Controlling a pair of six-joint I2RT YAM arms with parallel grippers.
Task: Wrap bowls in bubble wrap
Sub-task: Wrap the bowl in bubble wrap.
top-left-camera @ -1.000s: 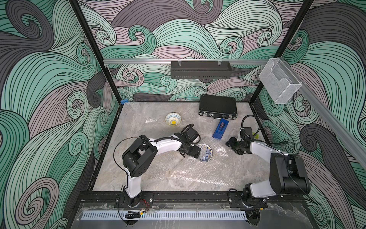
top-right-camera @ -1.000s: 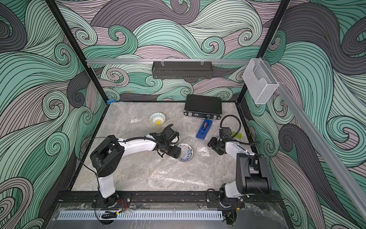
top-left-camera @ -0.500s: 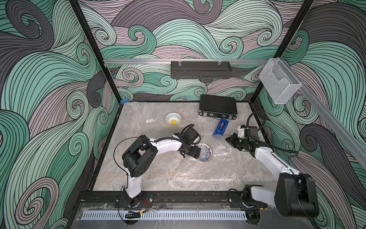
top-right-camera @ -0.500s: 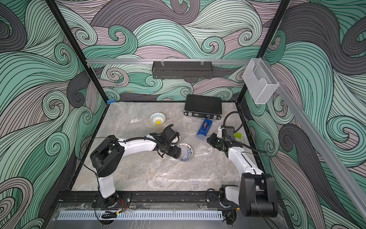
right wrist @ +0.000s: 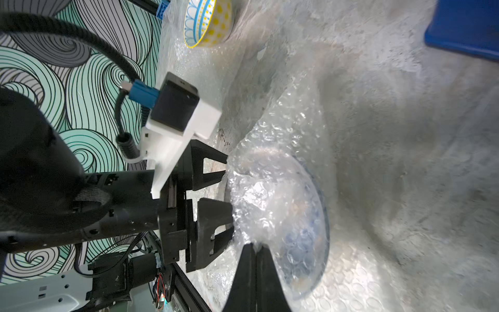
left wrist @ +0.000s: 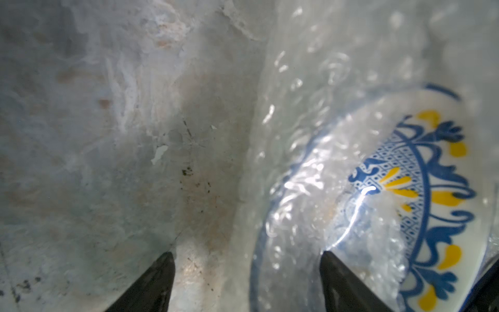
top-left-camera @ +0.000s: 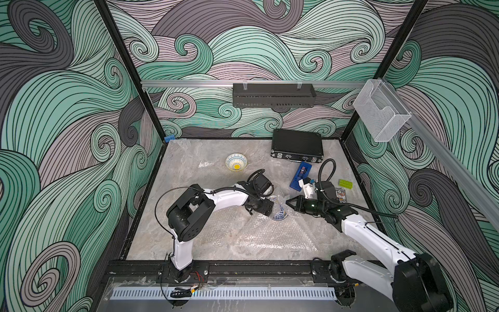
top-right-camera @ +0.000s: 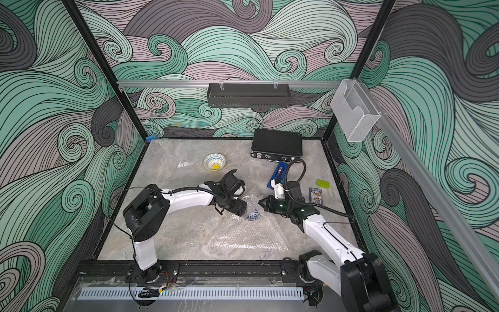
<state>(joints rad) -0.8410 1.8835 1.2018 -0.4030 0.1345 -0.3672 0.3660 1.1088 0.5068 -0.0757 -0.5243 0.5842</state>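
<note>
Blue-white bowl (top-left-camera: 279, 214): open side up at mid-surface, lying on the bubble wrap (top-left-camera: 270, 235), with a fold of the sheet drawn over it. Left tool (top-left-camera: 270, 209): jaws spread, tips against the wrap-covered side of that bowl, gripping nothing. Right tool (top-left-camera: 287, 202): jaws pressed together, pinching a raised fold of bubble wrap just above the bowl's rim. Pale bowl (top-left-camera: 236, 162): upright and uncovered on the marbled surface (top-left-camera: 189, 167), toward the back, well apart from both tools. Black case (top-left-camera: 297, 146): at the back wall.
</note>
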